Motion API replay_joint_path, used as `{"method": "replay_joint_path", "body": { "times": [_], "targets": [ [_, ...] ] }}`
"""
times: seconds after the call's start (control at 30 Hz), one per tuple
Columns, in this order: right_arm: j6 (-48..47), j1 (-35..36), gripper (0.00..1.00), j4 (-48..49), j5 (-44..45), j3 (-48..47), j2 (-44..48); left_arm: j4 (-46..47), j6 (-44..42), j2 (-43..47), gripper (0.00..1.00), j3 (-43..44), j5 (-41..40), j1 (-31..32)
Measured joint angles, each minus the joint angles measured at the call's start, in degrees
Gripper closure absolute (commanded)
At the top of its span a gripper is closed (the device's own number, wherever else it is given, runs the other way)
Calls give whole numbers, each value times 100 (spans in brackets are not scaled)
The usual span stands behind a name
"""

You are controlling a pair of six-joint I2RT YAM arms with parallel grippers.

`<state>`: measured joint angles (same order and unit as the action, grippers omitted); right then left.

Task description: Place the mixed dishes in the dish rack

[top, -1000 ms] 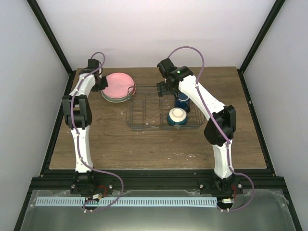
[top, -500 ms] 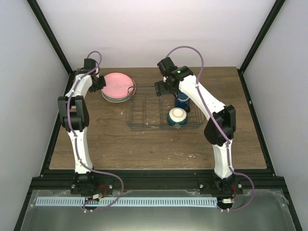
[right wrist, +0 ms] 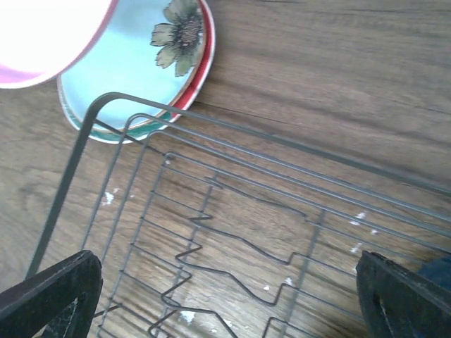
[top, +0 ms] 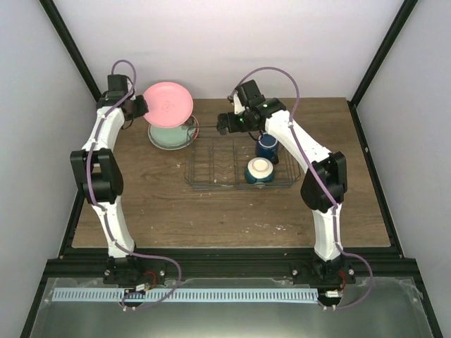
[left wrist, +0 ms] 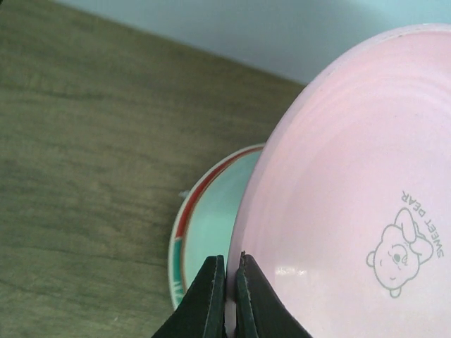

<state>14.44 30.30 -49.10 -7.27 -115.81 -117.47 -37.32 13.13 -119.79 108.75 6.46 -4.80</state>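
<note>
My left gripper (top: 143,105) (left wrist: 230,282) is shut on the rim of the pink plate (top: 169,101) (left wrist: 352,204) and holds it tilted in the air above the stack. The mint-green plate with a flower motif (top: 169,135) (right wrist: 141,63) lies on the teal-and-red patterned plate (left wrist: 184,232) (right wrist: 201,74), left of the dish rack (top: 204,163) (right wrist: 232,211). The dark blue mug (top: 267,147) and the cream bowl with blue outside (top: 259,170) stand in the rack's right part. My right gripper (top: 225,125) (right wrist: 225,296) is open and empty above the rack's far left part.
The wooden table (top: 211,211) is bounded by a black frame and white walls. The rack's left half shows bare divider prongs (right wrist: 211,260). Purple cables loop over both arms.
My left gripper has lifted the pink plate off the stack and tilted it, uncovering the mint-green plate. My right gripper has moved a little left over the rack.
</note>
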Motion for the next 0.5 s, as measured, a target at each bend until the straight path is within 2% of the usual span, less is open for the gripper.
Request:
{"method": "replay_joint_path", "body": {
  "times": [0.3,0.5],
  "targets": [
    [402,-315,0,1187,-1589,597,92,918,144,992,100,-881,708,61],
    [752,-481,0,1862,-2264,723,131,1108,-42,1449,100,-1641,682,428]
  ]
}}
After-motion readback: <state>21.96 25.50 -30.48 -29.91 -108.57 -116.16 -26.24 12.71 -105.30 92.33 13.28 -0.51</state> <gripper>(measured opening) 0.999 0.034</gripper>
